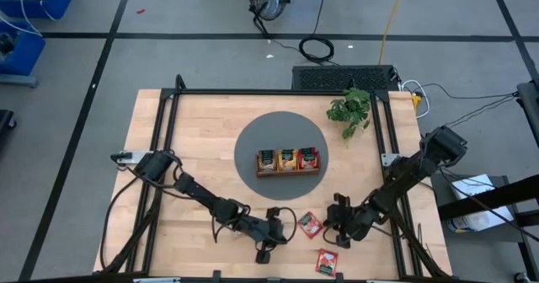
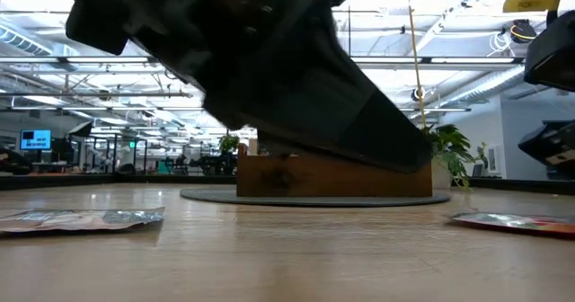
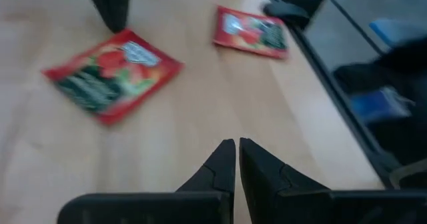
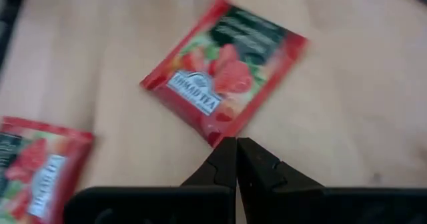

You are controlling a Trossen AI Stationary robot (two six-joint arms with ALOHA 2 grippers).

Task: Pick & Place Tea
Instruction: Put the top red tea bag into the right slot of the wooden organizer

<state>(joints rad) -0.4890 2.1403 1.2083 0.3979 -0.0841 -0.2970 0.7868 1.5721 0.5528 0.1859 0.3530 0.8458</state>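
The table (image 1: 202,140) is pale wood with a visible grain and a smooth, faintly sheened finish, framed by matt black metal rails (image 1: 164,140). A matt dark grey round mat (image 1: 253,144) lies on it, bearing a brown wooden tray (image 1: 289,171) with a dull finish. The two loose red tea sachets (image 4: 223,71) (image 1: 327,262) look like glossy foil-paper with crimped edges, catching the light. The grippers' fingers (image 3: 223,167) (image 4: 223,159) are matt black plastic, smooth-faced

Grey floor (image 1: 194,60) with dark seams, cables; beyond, bright open hall, ceiling lights (image 2: 108,64).
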